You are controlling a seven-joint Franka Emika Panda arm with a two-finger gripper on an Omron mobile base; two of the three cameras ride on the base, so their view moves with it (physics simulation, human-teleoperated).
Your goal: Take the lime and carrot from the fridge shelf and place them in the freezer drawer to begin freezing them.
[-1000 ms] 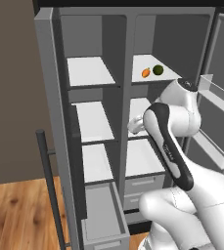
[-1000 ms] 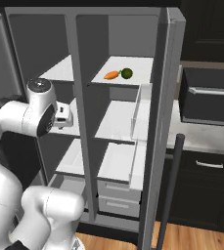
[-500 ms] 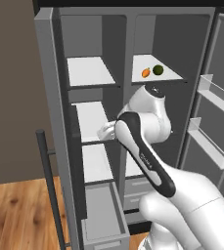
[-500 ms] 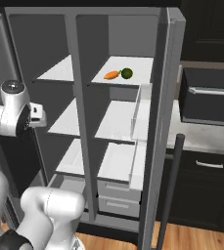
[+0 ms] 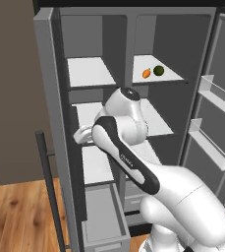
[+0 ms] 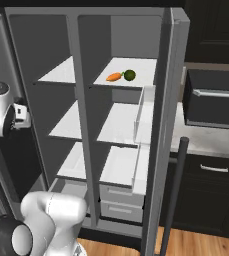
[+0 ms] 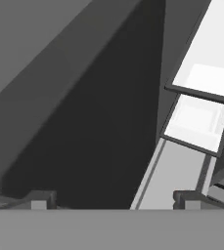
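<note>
On the fridge shelf [image 5: 169,76] at the top of the right-hand column, the carrot [image 5: 146,73] lies just beside the lime [image 5: 158,70], both well apart from the arm. Lower down, the gripper [image 7: 114,197] points into the left column with its finger tips spread wide, nothing between them (dark wall ahead). Beneath it the freezer drawer [image 5: 102,212] stands pulled out.

Carrot [image 5: 146,74] left of lime [image 5: 158,70] (touching?)
</note>
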